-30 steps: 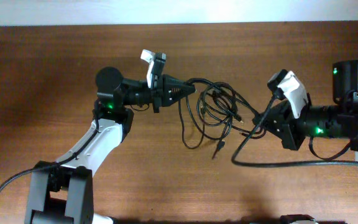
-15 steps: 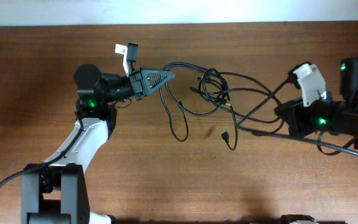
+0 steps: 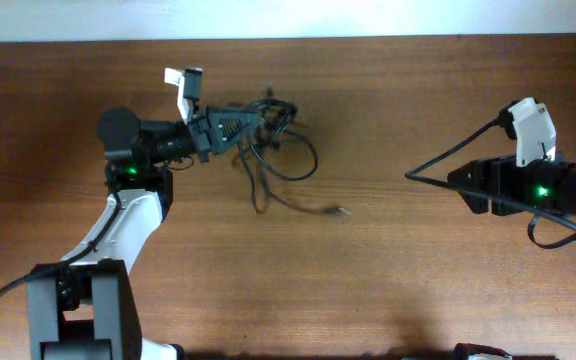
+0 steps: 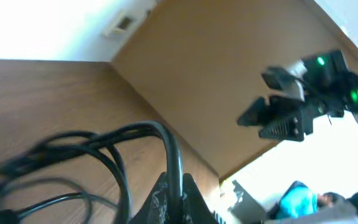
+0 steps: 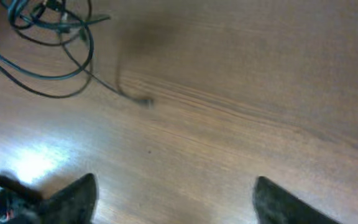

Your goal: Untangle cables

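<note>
1. Broadly, the job looks barely begun: the cables (image 3: 273, 150) hang as one tangled clump over the upper left of the worktop (image 3: 418, 290), with several loops crossing one another right at the tip of the left hand (image 3: 256, 119).
2. The left hand is clamped on a strand of that clump. Its wrist view shows a black cord running straight down between the closed fingers (image 4: 185, 198), with more loops fanning out to the side.
3. One thing looks partly done: a single tail runs out of the clump, down and to the right, and ends in a small plug end (image 3: 340, 211) swinging alone above bare wood. Whether that cord is free of the knot further up cannot be told.
4. The right hand (image 3: 468, 188) is at the far right, well apart from the cables. Its fingers are spread wide with nothing between them, and its wrist view shows only wood there, with the clump far off in the corner.
5. What is left, in my judgement, is nearly everything: no cable lies fully separate yet. The right hand would need to come back in, take a loop or the loose tail, and draw it clear of the rest.
</note>
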Robot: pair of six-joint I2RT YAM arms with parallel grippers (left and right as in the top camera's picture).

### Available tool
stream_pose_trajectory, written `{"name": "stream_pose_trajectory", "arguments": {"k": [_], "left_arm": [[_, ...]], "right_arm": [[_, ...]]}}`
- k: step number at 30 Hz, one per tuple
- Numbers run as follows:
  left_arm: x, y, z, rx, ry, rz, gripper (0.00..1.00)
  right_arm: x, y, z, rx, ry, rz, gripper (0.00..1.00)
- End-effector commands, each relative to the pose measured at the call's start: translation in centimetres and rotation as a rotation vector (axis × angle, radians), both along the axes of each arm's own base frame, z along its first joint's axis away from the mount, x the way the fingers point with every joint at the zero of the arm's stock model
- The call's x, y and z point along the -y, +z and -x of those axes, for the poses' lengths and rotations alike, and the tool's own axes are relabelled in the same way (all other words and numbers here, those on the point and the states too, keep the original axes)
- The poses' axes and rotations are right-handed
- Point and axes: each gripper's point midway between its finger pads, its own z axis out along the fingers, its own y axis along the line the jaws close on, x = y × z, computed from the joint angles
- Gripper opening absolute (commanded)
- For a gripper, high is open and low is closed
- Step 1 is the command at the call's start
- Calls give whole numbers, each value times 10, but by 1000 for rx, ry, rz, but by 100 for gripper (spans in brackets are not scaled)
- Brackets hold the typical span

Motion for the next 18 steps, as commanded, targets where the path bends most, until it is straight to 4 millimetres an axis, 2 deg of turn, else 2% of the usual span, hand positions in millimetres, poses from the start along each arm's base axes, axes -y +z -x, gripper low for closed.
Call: {"name": "stream_pose_trajectory", "arguments": {"k": [1, 4, 8, 10, 13, 15, 16, 18], "left_arm": [[27, 5, 32, 73, -183, -32, 0], [45, 12, 46, 106, -238, -25, 0], [62, 29, 59, 154, -259, 10, 0], [66, 42, 57, 146, -224, 58, 0], [72, 50, 62, 163, -228, 84, 0], [78, 52, 69, 188, -247, 91, 0], [83, 55, 73, 203, -258, 100, 0], [88, 60, 78, 228, -262, 119, 0]], "right_arm": [[-8, 7, 1, 25, 31, -43, 86], [-16, 12, 2, 45, 81, -74, 94], [-37, 22, 10, 102, 235, -146, 95], [-45, 24, 14, 126, 299, -172, 95], [-54, 24, 18, 144, 365, -209, 95], [-54, 20, 18, 134, 367, -215, 93], [-54, 18, 17, 126, 366, -218, 84], [-54, 16, 15, 111, 366, -229, 79]]}}
